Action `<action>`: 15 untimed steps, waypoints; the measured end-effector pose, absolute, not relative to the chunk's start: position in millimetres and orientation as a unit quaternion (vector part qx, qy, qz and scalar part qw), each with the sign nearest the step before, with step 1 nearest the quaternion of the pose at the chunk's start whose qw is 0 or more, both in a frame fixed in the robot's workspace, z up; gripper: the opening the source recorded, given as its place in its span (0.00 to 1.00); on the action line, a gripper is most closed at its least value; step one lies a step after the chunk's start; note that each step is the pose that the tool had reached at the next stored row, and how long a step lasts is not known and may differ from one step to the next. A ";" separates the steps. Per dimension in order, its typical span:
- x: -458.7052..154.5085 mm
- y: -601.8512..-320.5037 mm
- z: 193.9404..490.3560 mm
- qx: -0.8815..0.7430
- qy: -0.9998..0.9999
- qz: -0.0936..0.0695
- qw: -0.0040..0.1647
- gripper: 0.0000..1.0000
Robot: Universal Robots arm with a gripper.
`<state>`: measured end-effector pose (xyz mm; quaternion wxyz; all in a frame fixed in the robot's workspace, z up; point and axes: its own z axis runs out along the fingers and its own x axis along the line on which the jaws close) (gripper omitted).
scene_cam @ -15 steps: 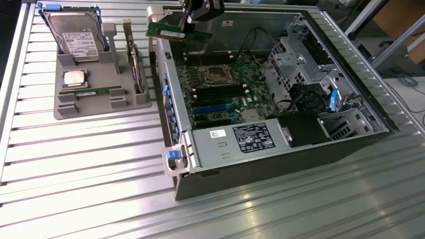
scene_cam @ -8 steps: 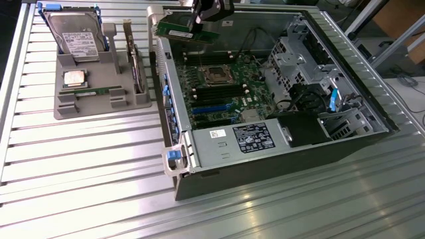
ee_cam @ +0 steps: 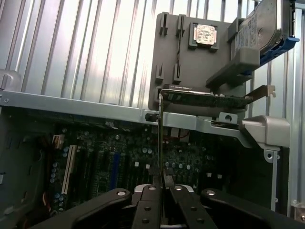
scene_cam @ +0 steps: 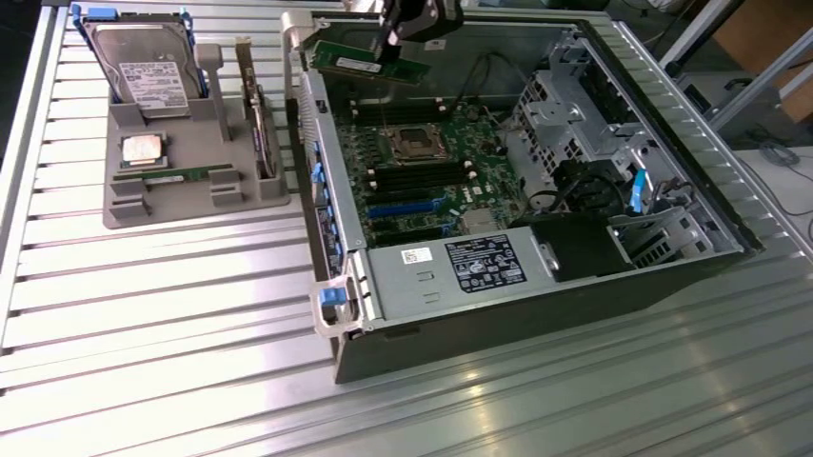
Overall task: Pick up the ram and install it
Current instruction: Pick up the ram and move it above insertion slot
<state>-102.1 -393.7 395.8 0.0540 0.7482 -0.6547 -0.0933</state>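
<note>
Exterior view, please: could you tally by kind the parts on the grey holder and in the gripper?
Hard drive: 1
Processor chip: 1
Expansion card: 1
Ram sticks: 2 (lying ram stick on grey holder; held ram stick in gripper)
Total: 5

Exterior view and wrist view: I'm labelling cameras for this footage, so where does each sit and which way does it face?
Exterior view: off the arm, high up, looking down obliquely on the open computer case and grey parts holder on the ribbed table; the gripper enters at the top edge, holding the ram.
Wrist view: on the wrist, looking along the fingers and the edge-on ram into the case, toward the holder beyond its wall.
Both share the ram, gripper, motherboard and holder.
</note>
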 end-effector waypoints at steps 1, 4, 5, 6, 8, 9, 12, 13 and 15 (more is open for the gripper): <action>-101.0 -393.7 395.8 0.748 -0.655 -0.094 0.054 0.13; -97.8 -393.7 395.6 0.748 -0.655 -0.094 0.055 0.13; -96.7 -393.7 395.6 0.748 -0.655 -0.095 0.055 0.13; -95.5 -393.7 395.6 0.748 -0.655 -0.095 0.055 0.13; -92.9 -393.7 395.4 0.748 -0.655 -0.095 0.056 0.13; -91.2 -393.7 395.4 0.748 -0.655 -0.096 0.056 0.13; -83.7 -393.7 395.0 0.748 -0.654 -0.098 0.058 0.13; -81.5 -393.7 394.9 0.748 -0.654 -0.098 0.058 0.13; -78.6 -393.7 394.7 0.747 -0.654 -0.099 0.059 0.13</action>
